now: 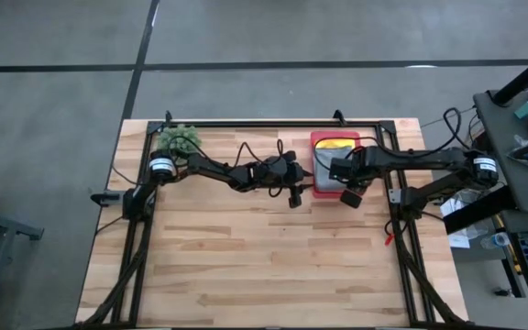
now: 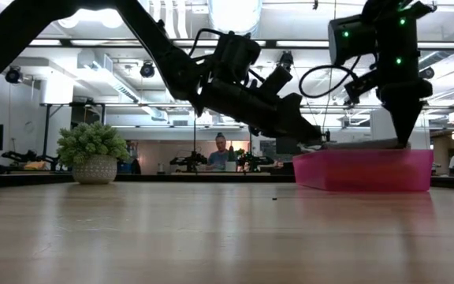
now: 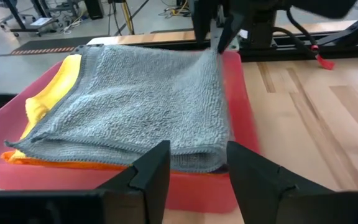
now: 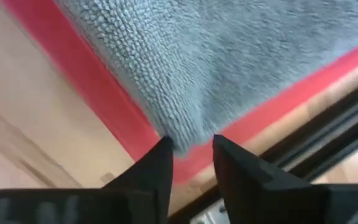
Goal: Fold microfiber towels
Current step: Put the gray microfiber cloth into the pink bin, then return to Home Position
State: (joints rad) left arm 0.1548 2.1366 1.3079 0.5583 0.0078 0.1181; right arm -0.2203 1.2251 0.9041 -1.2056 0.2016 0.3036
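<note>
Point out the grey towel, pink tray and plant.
grey towel (image 3: 148, 99), left wrist view, middle of its top face.
pink tray (image 2: 365, 171), low view, near side wall.
plant (image 2: 93, 142), low view, its leaves.

- No text, label, brand, number or sign can be read in any view.
- Towels, tray, arms and tabletop carry no legible marking; the room behind shows none either.
</note>
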